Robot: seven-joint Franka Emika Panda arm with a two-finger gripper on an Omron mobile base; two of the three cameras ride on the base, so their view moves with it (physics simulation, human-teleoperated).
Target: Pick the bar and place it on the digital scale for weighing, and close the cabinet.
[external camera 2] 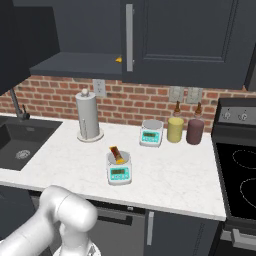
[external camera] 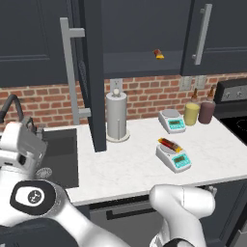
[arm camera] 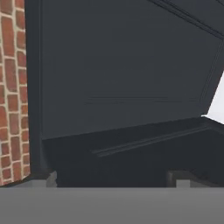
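The bar [external camera: 170, 144] [external camera 2: 117, 154], dark red-brown with an orange end, lies across the round pan of the near digital scale [external camera: 174, 157] [external camera 2: 119, 169] with the teal display. The cabinet's left door [external camera: 94, 72] stands swung out over the counter, seen nearly edge-on with its silver handle [external camera: 72, 72]. Its right door [external camera: 217, 34] [external camera 2: 185, 35] is closed. My gripper [arm camera: 113, 179] is open with nothing between its fingertips [arm camera: 51, 178]. It faces a dark panelled cabinet surface [arm camera: 131, 78] close up, with brick wall [arm camera: 13, 87] at the left.
A second look-alike scale [external camera: 172, 120] [external camera 2: 151, 133] stands further back. A stubby red-and-yellow item [external camera: 158, 54] [external camera 2: 118, 59] sits on the cabinet shelf. A paper towel holder [external camera: 116, 116], a yellow bottle [external camera: 191, 113], a dark red bottle [external camera: 206, 111], the sink [external camera 2: 20, 137] and the stove [external camera 2: 240, 175] surround the counter.
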